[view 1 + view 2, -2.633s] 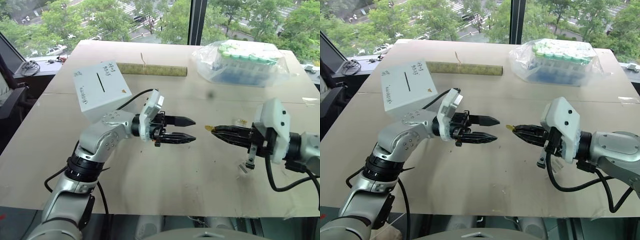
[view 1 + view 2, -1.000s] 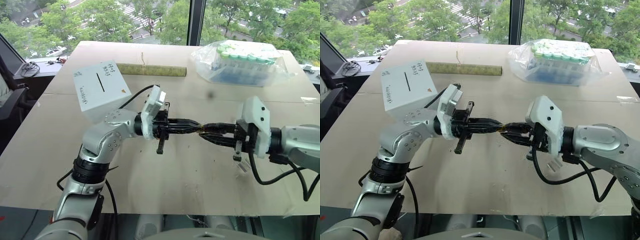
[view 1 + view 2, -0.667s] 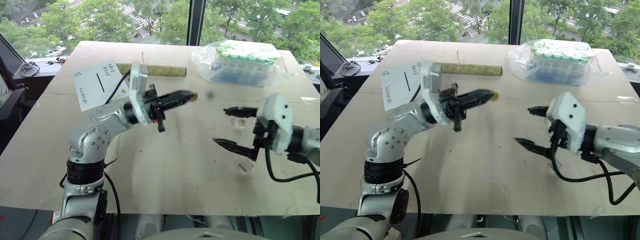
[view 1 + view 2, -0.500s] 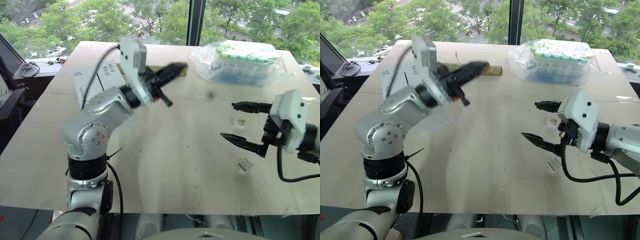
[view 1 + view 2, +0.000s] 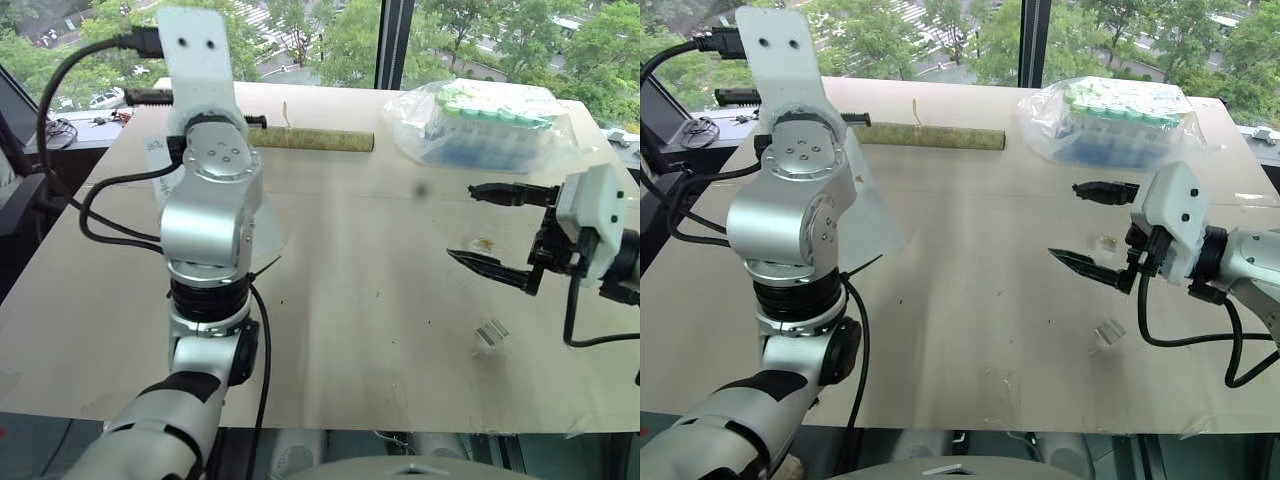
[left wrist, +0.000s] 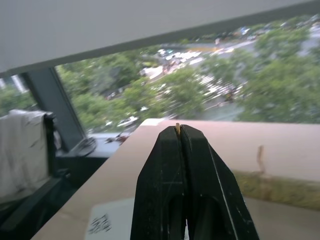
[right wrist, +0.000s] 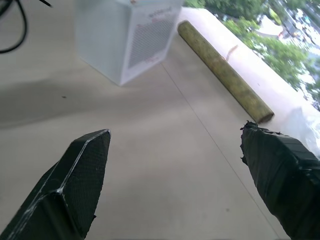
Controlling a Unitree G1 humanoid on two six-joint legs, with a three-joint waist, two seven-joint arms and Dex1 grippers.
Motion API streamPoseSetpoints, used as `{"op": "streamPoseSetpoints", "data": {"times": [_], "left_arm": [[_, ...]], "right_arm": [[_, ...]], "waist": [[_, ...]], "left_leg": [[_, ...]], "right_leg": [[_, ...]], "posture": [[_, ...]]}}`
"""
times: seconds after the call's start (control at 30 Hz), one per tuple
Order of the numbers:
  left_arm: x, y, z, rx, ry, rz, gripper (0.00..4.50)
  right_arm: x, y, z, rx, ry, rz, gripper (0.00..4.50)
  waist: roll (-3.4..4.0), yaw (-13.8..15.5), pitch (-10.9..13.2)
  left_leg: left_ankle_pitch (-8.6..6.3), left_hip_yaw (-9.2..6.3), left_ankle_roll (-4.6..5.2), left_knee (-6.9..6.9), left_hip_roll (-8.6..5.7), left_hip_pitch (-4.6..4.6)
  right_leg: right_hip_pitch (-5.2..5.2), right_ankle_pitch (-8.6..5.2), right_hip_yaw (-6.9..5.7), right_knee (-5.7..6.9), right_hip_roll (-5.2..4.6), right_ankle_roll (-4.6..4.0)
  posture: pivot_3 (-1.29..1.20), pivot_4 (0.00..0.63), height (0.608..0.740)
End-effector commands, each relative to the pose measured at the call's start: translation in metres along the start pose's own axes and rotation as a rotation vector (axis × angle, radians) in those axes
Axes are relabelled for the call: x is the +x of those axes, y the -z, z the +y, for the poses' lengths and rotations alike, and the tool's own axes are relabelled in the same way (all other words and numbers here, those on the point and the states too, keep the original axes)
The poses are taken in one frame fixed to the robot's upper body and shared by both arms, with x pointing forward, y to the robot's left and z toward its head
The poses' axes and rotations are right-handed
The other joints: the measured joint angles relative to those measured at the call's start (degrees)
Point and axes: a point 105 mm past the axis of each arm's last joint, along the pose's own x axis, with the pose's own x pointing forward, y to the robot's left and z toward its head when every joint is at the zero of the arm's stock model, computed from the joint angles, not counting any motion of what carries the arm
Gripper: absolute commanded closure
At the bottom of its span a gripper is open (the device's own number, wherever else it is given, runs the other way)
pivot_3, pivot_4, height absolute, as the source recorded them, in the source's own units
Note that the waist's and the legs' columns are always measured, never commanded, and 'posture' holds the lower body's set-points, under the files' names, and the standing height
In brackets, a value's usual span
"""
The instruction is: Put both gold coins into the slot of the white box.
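1. We see the left gripper (image 6: 178,131) clamped shut on a gold coin (image 6: 177,128), a thin gold edge poking out between its fingertips at the centre of the left wrist frame.
2. The white box (image 7: 131,34) sits at the upper left of the right wrist frame, beside a greenish tube (image 7: 223,73).
3. At the right of the head view, the right gripper (image 5: 484,224) hangs wide open, holding nothing, above a second gold coin (image 5: 484,243) on the table (image 5: 360,340).

Dark handwriting on the white box (image 6: 107,223) is illegible.
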Motion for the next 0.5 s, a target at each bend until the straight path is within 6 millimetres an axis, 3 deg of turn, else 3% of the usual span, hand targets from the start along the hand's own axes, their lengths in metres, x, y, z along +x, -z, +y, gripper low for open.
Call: {"op": "streamPoseSetpoints", "data": {"times": [0.03, 0.2, 0.5], "left_arm": [[-0.002, 0.003, 0.006, -0.003, -0.026, 0.045, 4.5], [-0.001, 0.024, 0.007, -0.001, -0.021, 0.141, 4.5], [-0.008, 0.041, 0.011, 0.012, -0.029, 0.202, 4.5]], "right_arm": [[-0.009, -0.024, -0.006, -0.052, 0.024, -0.112, 0.04], [-0.02, -0.046, -0.023, -0.01, 0.086, -0.251, 0.04], [-0.037, -0.049, -0.038, -0.052, 0.121, -0.23, 0.04]], "waist": [[-0.02, 0.0, 0.0], [-0.02, -0.1, 0.0], [-0.03, 0.0, 0.0]], "left_leg": [[0.0, 0.0, 0.0, 0.0, 0.0, 0.0], [0.0, 0.03, 0.0, 0.01, 0.0, 0.08], [0.0, 0.04, 0.0, 0.01, -0.03, 0.04]], "right_leg": [[0.0, 0.0, 0.0, 0.01, 0.0, 0.0], [0.0, 0.01, 0.04, 0.12, -0.02, -0.01], [-0.01, 0.01, 0.04, 0.15, -0.09, -0.02]], "posture": [[0.0, 0.15, 0.74], [0.0, 0.15, 0.74], [0.0, 0.15, 0.74]]}}
